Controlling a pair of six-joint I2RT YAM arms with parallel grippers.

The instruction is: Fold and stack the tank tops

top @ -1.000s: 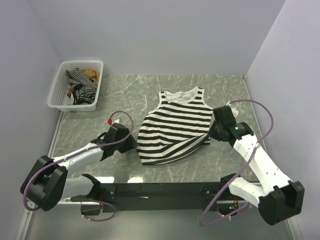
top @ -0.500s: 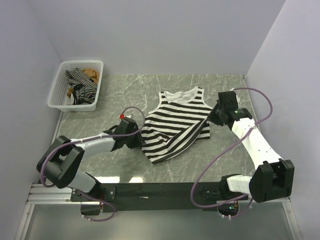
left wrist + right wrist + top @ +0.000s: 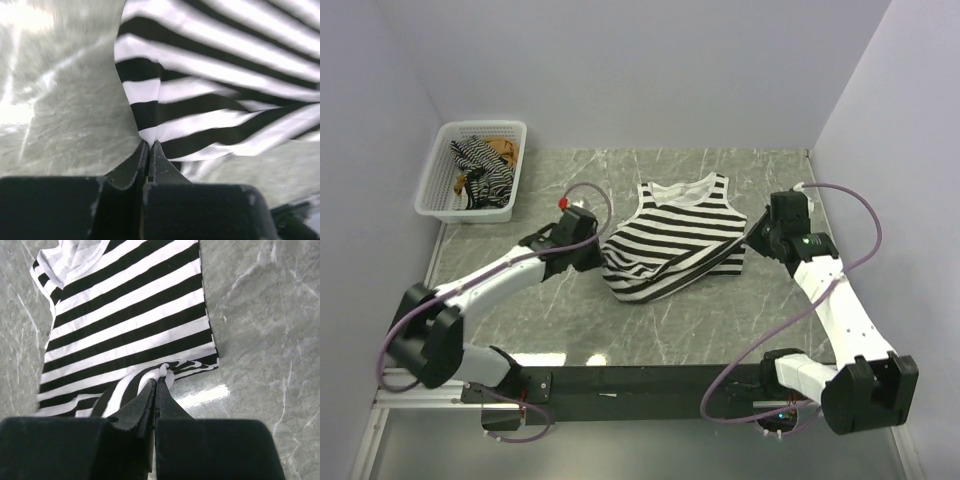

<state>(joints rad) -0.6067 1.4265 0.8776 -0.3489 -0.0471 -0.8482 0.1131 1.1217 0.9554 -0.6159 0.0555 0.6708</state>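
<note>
Surface: grey marbled worktop inside pale lilac walls, with a white mesh basket at its far left corner.
Garment in hand: the black-and-white striped tank top lies mid-worktop, neckline toward the far wall. Its lower part is bunched and raised toward the chest.
Left jaws: clenched on the top's edge on their own side, which we read as the hem corner.
Right jaws: clenched on the opposite hem corner, with a small twist of cloth gathered at the tips.
Why held so: we judge both corners are pinched so the bottom edge can travel up over the chest as one fold. Matched grips should hold the hem level.
Other tops: a thin dark striped one and a tan one are heaped in the basket, not yet folded.
Top view only: the basket, both arms' spread, and the slack cloth sagging between the two grips.
Wrist views only: each pair of jaws has actually caught fabric. The right wrist view also shows the chest panel lying flat.
Risk: we expect the slack middle may crease.
</note>
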